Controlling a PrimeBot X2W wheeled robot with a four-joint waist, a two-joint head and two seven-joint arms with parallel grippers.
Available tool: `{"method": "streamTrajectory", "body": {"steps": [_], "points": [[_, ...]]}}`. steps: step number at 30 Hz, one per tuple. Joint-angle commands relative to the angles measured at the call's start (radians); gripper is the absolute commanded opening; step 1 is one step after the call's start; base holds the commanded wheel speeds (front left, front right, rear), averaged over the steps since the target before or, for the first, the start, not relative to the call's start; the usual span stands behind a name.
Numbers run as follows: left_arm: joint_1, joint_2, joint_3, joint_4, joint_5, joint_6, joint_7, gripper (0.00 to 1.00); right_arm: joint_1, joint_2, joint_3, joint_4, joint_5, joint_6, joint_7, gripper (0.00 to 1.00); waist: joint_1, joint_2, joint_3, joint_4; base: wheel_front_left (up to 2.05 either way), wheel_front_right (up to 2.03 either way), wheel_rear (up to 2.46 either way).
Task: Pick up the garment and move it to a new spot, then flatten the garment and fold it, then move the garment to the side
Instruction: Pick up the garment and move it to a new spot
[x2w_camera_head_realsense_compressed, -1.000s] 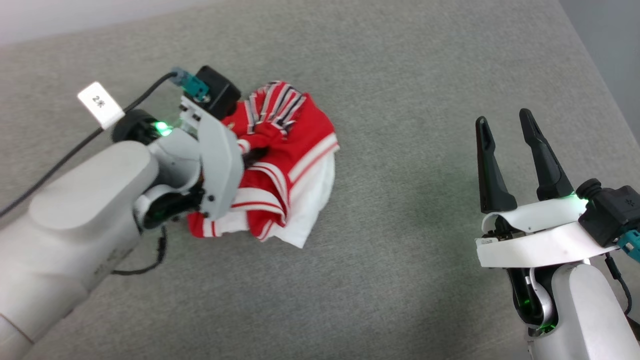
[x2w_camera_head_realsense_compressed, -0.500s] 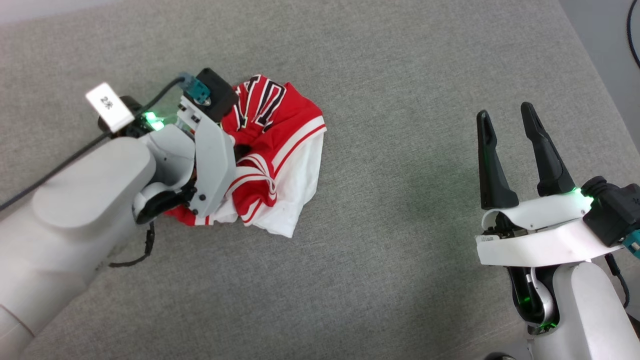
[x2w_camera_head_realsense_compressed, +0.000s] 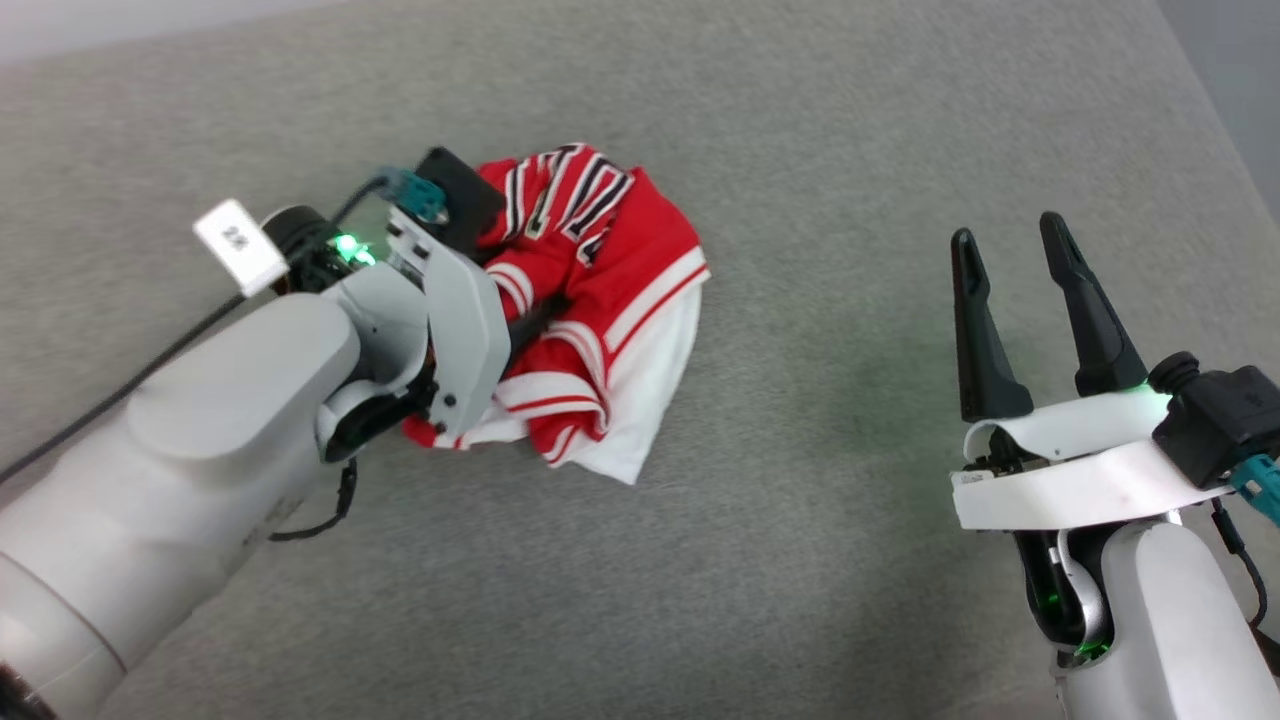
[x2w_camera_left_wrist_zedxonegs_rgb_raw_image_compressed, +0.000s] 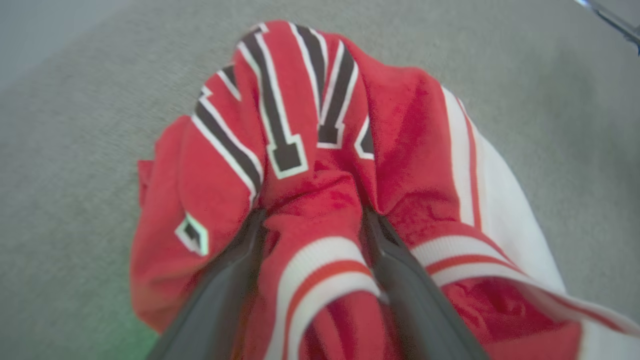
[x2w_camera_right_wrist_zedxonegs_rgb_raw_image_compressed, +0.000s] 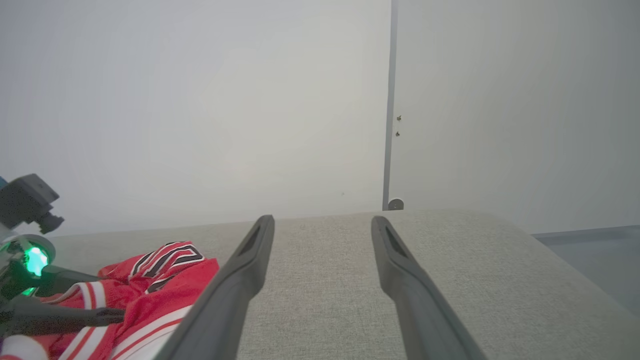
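Left wrist view: we see our left gripper (x2w_camera_left_wrist_zedxonegs_rgb_raw_image_compressed: 312, 220) with its two dark fingers spread wide and sunk into the garment (x2w_camera_left_wrist_zedxonegs_rgb_raw_image_compressed: 410, 125). A bunched fold of red cloth and striped trim sits between them, touching both. The black, white-outlined letters rise just beyond the fingertips, and the white inside spills out to that gripper's right. The jersey lies crumpled on the grey cloth surface (x2w_camera_head_realsense_compressed: 800, 560). In the head view our right gripper (x2w_camera_head_realsense_compressed: 1006, 232) hovers with fingers parted, the heap well apart to its left.
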Motion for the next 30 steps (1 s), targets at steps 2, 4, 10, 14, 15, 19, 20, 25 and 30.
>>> {"method": "streamTrajectory", "body": {"steps": [2, 4, 10, 14, 15, 19, 20, 25, 30], "points": [[0.007, -0.013, 0.009, 0.024, -0.043, 0.005, -0.066, 1.00, 0.013, 0.001, -0.007, 0.015, -0.022, 0.000, -0.005, 1.00, 0.0000, 0.0000, -0.061, 0.066, 0.00, 0.00, 0.00], [0.014, -0.034, 0.023, 0.028, -0.084, 0.005, -0.133, 1.00, 0.021, 0.001, -0.010, 0.034, -0.043, 0.000, -0.005, 1.00, 0.0000, 0.0000, -0.089, 0.096, 0.00, 0.00, 0.00], [0.079, -0.035, 0.053, 0.032, -0.197, 0.005, -0.294, 1.00, 0.044, 0.000, -0.029, 0.085, -0.095, 0.000, -0.005, 1.00, 0.0000, 0.0000, -0.168, 0.184, 0.00, 0.00, 0.00], [0.193, -0.013, 0.090, 0.078, -0.277, 0.005, -0.424, 1.00, 0.075, 0.001, -0.059, 0.120, -0.129, 0.000, 0.000, 1.00, 0.0000, 0.0000, -0.228, 0.247, 0.00, 0.00, 0.00], [0.193, -0.013, 0.090, 0.078, -0.277, 0.005, -0.424, 1.00, 0.075, 0.001, -0.059, 0.120, -0.129, 0.000, 0.000, 1.00, 0.0000, 0.0000, -0.228, 0.247, 0.00, 0.00, 0.00], [0.286, 0.005, 0.118, 0.112, -0.289, 0.005, -0.475, 1.00, 0.103, -0.009, -0.096, 0.131, -0.142, 0.000, 0.012, 1.00, 0.0000, 0.0000, -0.252, 0.296, 0.00, 0.00, 0.00], [0.312, 0.006, 0.129, 0.119, -0.289, 0.005, -0.479, 1.00, 0.110, -0.011, -0.105, 0.133, -0.143, 0.000, 0.014, 1.00, 0.0000, 0.0000, -0.257, 0.307, 0.00, 0.00, 0.00], [0.420, 0.006, 0.240, 0.142, -0.210, 0.007, -0.486, 1.00, 0.156, -0.024, -0.144, 0.134, -0.138, 0.000, 0.029, 1.00, 0.0000, 0.0000, -0.281, 0.362, 0.00, 0.00, 0.00], [0.569, -0.002, 0.418, 0.103, -0.091, 0.040, -0.485, 1.00, 0.222, -0.032, -0.181, 0.130, -0.124, 0.000, 0.041, 1.00, 0.0000, 0.0000, -0.315, 0.400, 0.00, 0.00, 0.00]]}}
